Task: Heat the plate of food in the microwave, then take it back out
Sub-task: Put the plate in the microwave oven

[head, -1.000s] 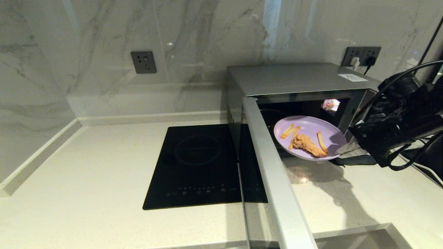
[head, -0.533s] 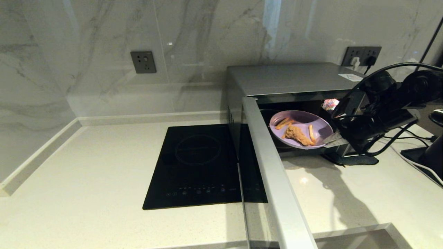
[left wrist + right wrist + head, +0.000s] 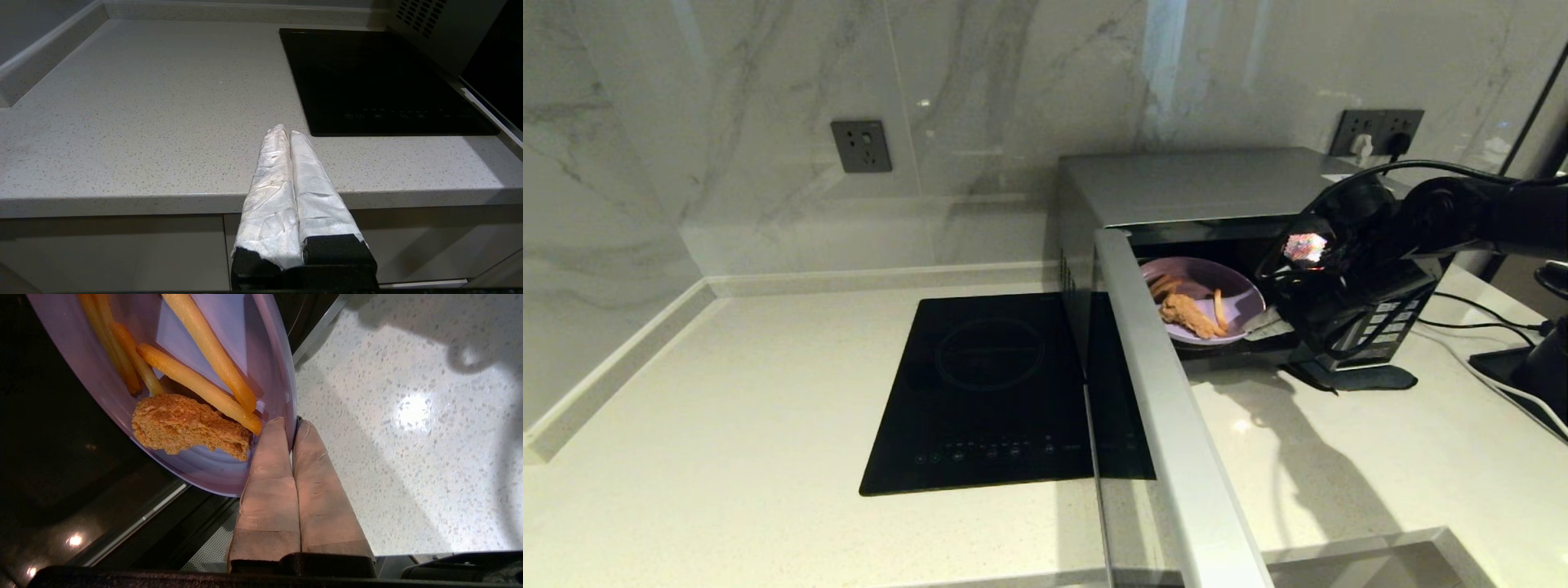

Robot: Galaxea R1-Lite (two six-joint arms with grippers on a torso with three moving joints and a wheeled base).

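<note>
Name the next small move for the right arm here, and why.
Probably ease the plate of food deeper into the microwave and lower it: the right pincer is pinching its rim, and its near edge sits at the open doorway.

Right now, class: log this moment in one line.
right hand: shut on plate of food | plate: inside open microwave | left hand: parked, shut

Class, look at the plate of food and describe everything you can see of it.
The plate of food is a round, shallow, smooth lilac plate carrying several orange fries and one brown breaded chicken piece. It sits in the open mouth of the microwave, mostly inside the dark cavity. The right gripper is shut on its near rim, one finger above and one below. Whether its underside rests on the cavity floor cannot be told.
</note>
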